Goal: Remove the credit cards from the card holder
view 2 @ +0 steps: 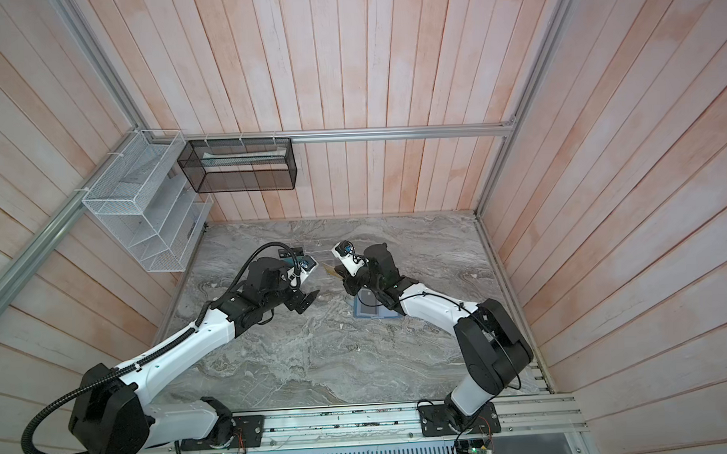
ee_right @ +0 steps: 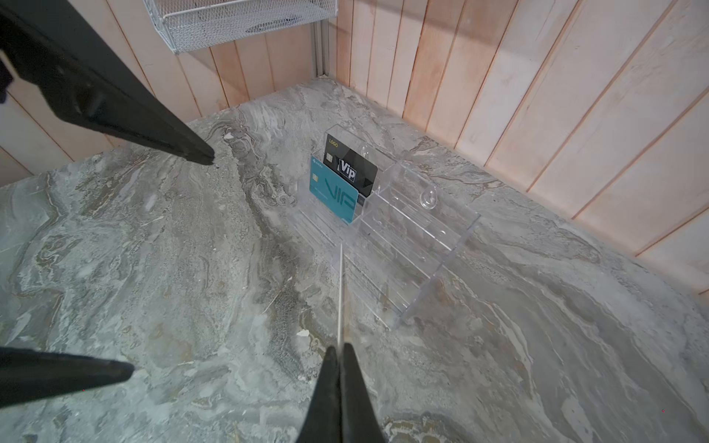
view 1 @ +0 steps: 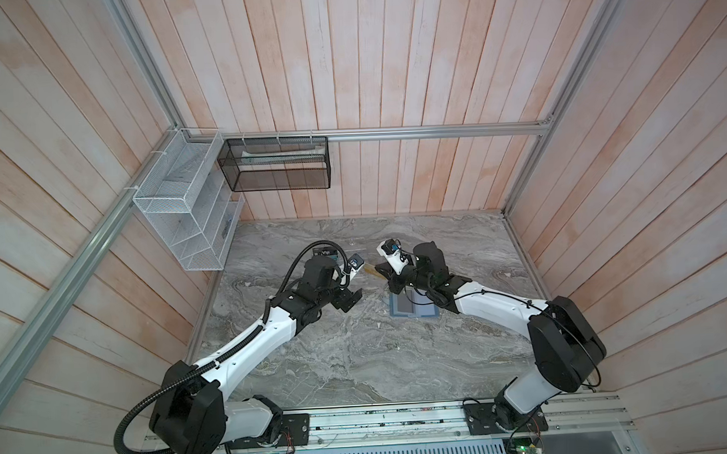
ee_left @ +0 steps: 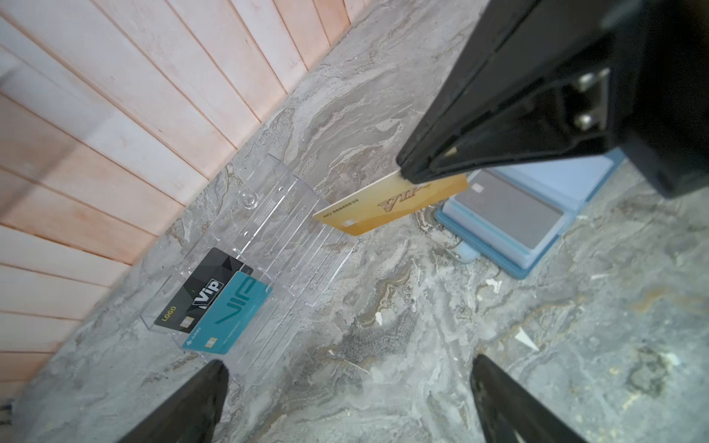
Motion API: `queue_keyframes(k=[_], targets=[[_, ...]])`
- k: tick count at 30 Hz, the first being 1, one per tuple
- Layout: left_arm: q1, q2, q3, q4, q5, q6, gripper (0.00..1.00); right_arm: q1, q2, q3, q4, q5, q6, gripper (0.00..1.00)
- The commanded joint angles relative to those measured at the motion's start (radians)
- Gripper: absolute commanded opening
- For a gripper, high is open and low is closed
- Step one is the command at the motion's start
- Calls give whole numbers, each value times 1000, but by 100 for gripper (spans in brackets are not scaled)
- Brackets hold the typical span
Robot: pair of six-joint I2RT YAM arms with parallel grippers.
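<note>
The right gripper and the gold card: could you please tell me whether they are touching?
Touching. The left wrist view shows the right gripper pinching one end of the gold card.

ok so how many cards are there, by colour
gold card: 1, in the right claw
teal card: 1, in the rack
black card: 1, in the rack
grey card: 1, in the holder
total: 4

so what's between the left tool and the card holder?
Only bare marble table, in both top views, between the left tool and the card holder.
</note>
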Motion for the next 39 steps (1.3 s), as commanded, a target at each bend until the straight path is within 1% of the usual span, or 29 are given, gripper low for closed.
queue_keyframes(k=[1, 3, 8, 11, 15, 17, 19, 21, 25, 27, 31, 33, 36, 39], targets=[[9, 3, 34, -19, 30, 178, 100, 4, 3, -8, 0, -51, -2, 0], [18, 12, 48, -23, 74, 230, 100, 10, 2, -25, 21, -66, -2, 0], [29, 69, 111, -54, 93, 291, 100, 13, -2, -65, 85, -97, 25, 0], [27, 103, 156, -102, 153, 279, 100, 22, 3, -70, 96, -101, 21, 0], [17, 130, 162, -132, 209, 245, 99, 21, 4, -80, 115, -115, 20, 0], [5, 139, 153, -138, 246, 224, 94, 21, 3, -90, 126, -128, 18, 0], [-3, 159, 153, -155, 245, 213, 87, 22, 2, -98, 136, -138, 18, 0], [-3, 163, 144, -150, 246, 214, 82, 21, 2, -102, 137, -150, 18, 0], [-1, 165, 151, -136, 245, 227, 80, 22, -8, -120, 151, -183, 22, 0], [13, 171, 156, -136, 243, 245, 78, 22, -14, -131, 157, -194, 24, 0], [40, 195, 174, -127, 252, 264, 77, 20, -28, -154, 159, -215, 23, 0], [44, 222, 197, -140, 258, 271, 72, 21, -35, -162, 161, -216, 20, 0], [49, 253, 231, -152, 271, 269, 67, 21, -51, -174, 161, -221, 17, 0], [49, 270, 251, -162, 284, 259, 64, 21, -73, -195, 177, -230, 22, 0]])
